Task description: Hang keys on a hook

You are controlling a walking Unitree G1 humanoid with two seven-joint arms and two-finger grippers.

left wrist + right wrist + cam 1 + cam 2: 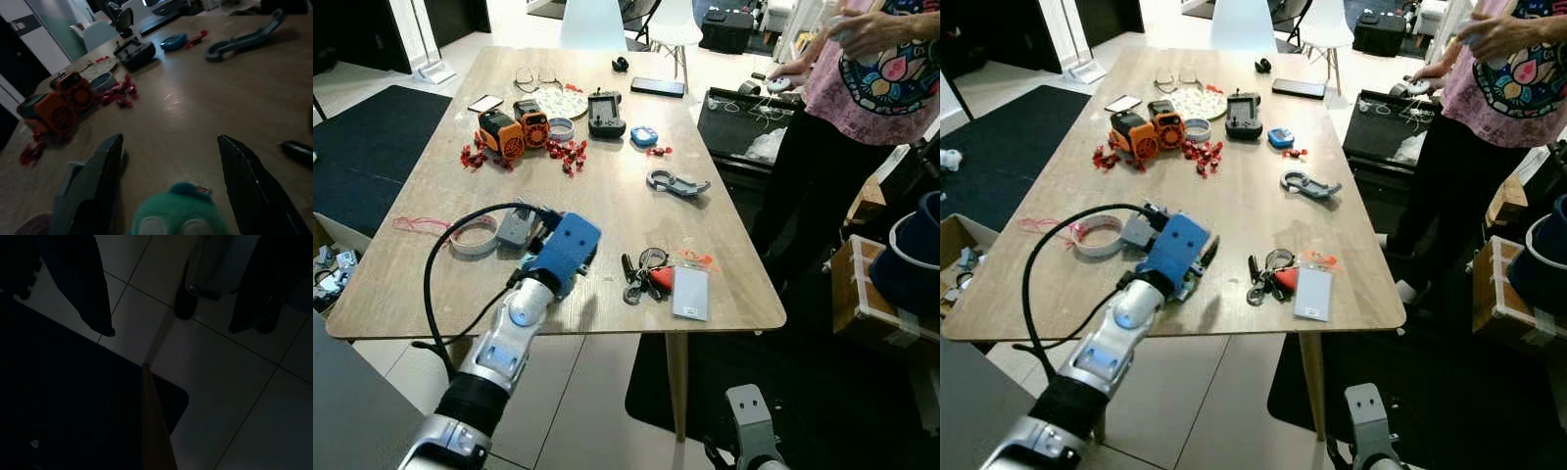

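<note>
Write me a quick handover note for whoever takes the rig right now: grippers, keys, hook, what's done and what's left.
Left gripper: open, empty, low over the wooden table, fingers pointing toward the far end.
Right gripper: open, hanging idle below the table's edge over the tiled floor.
Keys: lying on the table near its front edge, to the right of the left gripper, beside a white card. Nothing holds them.
Grey hook: lying flat on the table, farther back than the keys.
Person: standing at the table's right side.
Done: nothing yet. Left: grasp the keys, then hang them on the hook.
</note>
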